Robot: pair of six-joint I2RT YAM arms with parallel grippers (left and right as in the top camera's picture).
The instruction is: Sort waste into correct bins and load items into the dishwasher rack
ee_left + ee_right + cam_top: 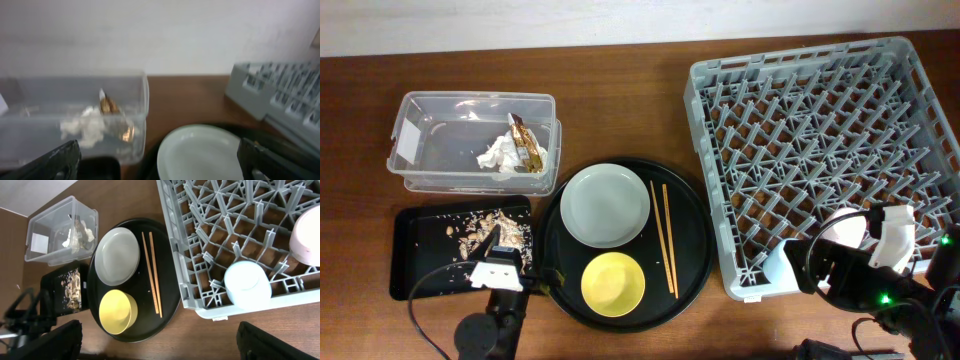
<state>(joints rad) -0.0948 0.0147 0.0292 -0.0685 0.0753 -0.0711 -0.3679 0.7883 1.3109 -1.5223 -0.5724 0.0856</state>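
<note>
The clear tub [470, 140] holds the white tissue [500, 155] and the foil wrapper [527, 145]; both also show in the left wrist view [82, 127]. The shallow black tray [415, 255] holds brown food scraps [485, 232]. The grey plate [605, 205], the yellow bowl [613, 283] and the chopsticks [665, 238] lie on the round black tray. The blue cup [247, 285] and the pink cup [307, 235] sit upside down in the rack [830, 120]. My left gripper [160, 167] is open and empty, well above the black tray. My right gripper [160, 345] is open and empty, above the rack's near corner.
The large round black tray [695, 250] lies between the two bins and the rack. Bare wooden table [650, 100] runs along the back. My left arm [495, 300] is at the front left edge and my right arm [880, 285] at the front right.
</note>
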